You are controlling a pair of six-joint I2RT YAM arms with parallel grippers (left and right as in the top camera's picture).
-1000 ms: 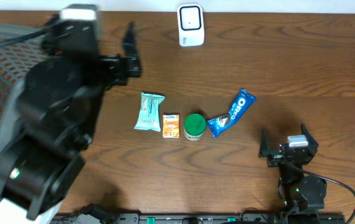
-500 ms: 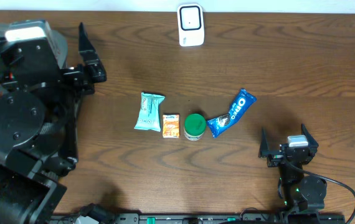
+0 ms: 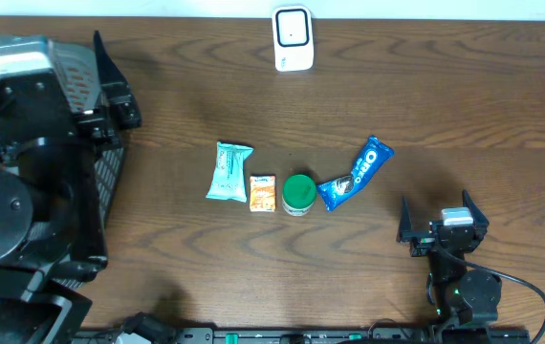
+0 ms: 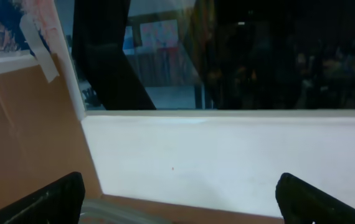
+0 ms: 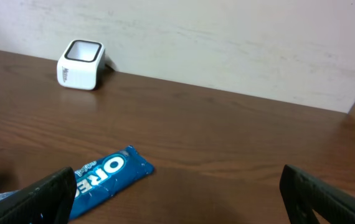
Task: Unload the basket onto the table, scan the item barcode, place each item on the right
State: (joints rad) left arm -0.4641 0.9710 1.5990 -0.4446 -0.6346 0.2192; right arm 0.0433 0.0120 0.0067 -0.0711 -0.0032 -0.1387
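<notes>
We're seeing mint packet (image 3: 228, 172), orange carton (image 3: 263, 192), green-lidded jar (image 3: 298, 194), blue Oreo pack (image 3: 355, 174) lying in row; white scanner (image 3: 293, 39) standing well apart.

Left gripper (image 3: 112, 76), raised high, gapes wide — right gripper (image 3: 435, 212), low, likewise — both empty.

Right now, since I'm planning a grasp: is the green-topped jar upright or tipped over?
Upright: from overhead the jar shows as a full green circle, its top facing the camera.
</notes>
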